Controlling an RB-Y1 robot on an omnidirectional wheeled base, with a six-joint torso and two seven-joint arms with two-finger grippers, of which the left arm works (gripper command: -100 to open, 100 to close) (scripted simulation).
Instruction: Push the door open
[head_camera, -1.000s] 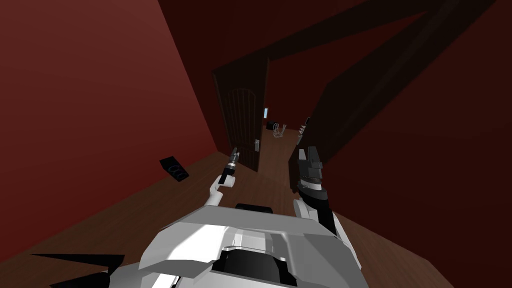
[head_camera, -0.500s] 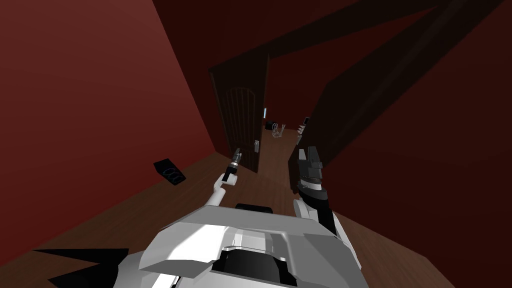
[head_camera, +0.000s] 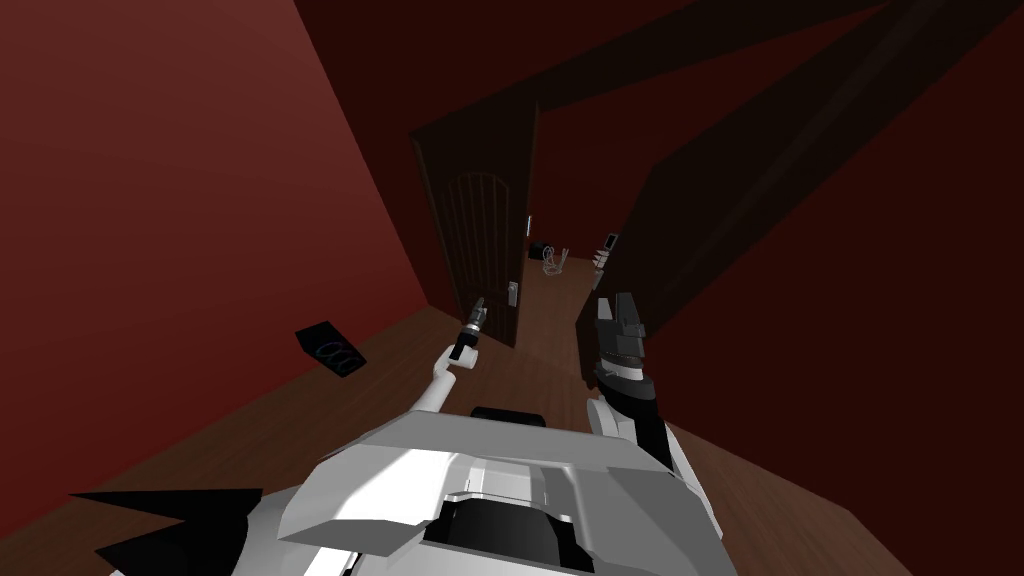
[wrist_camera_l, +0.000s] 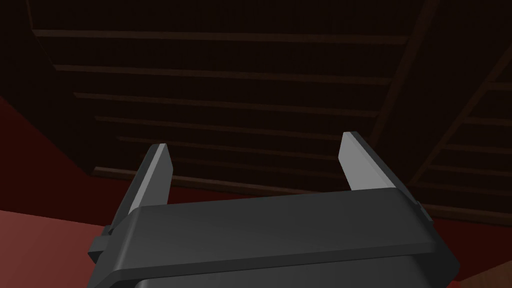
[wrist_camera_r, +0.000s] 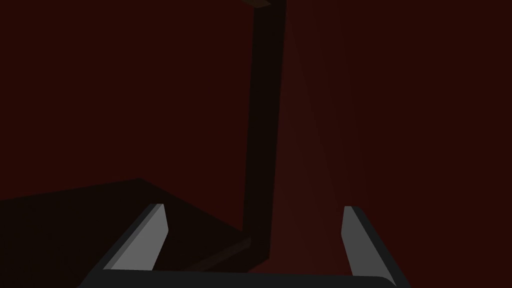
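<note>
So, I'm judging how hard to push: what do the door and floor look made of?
The door looks like dark matte wood: arched panel with vertical grooves. Its handle plate is light grey, maybe metal. The floor shows faint brown plank lines, likely wood.

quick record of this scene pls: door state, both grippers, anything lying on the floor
door: dark brown with an arched panel, standing partly open, more floor visible past its free edge
handle plate: light grey, low on the door near the free edge
left gripper: jaws open, held up in front of the door near the handle plate; contact cannot be told
right gripper: jaws open, raised at the right side of the opening
floor item: black flat object on the wooden floor, by the red wall
</note>
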